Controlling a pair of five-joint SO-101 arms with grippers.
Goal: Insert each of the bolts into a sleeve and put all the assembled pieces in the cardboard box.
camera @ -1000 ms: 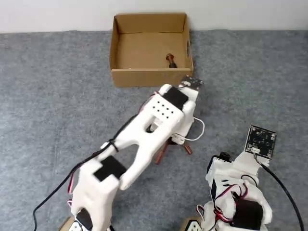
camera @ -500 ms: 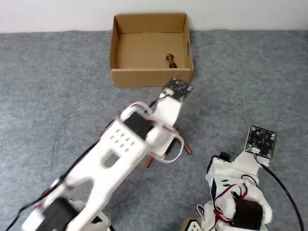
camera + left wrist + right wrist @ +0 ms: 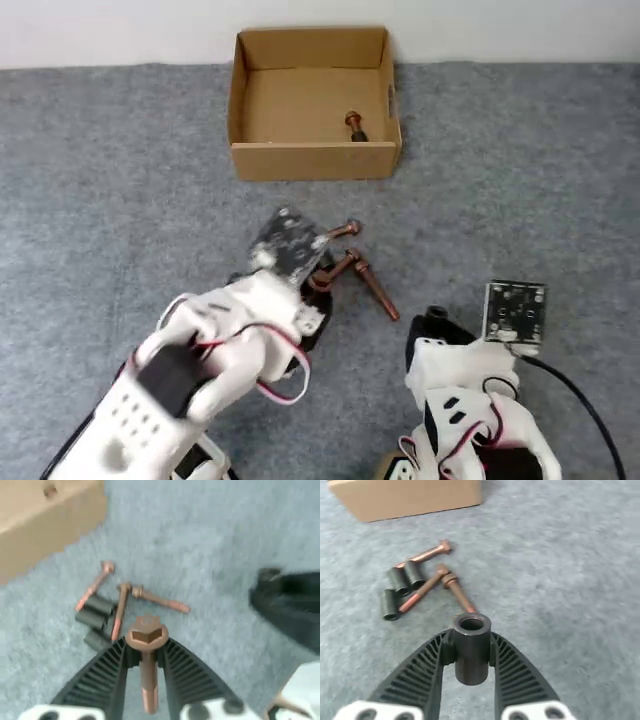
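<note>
A: What is the left hand (image 3: 146,649) holding?

B: It is grasping a bolt (image 3: 148,685) just under the hex head, and the shank is running back between the fingers. The right hand (image 3: 471,641) is clamping a sleeve (image 3: 471,662) around its middle, with the open bore facing toward the wrist camera.

A: How are they handling, you think?

B: Both are looking like stiff, smooth metal, small and probably light. I am expecting them to slip or turn in the ribbed fingers.

A: And the other parts?

B: The loose bolts (image 3: 422,555) and loose sleeves (image 3: 398,580) are lying on the desk (image 3: 560,580) beyond the right hand, in front of the cardboard box (image 3: 410,500).
</note>
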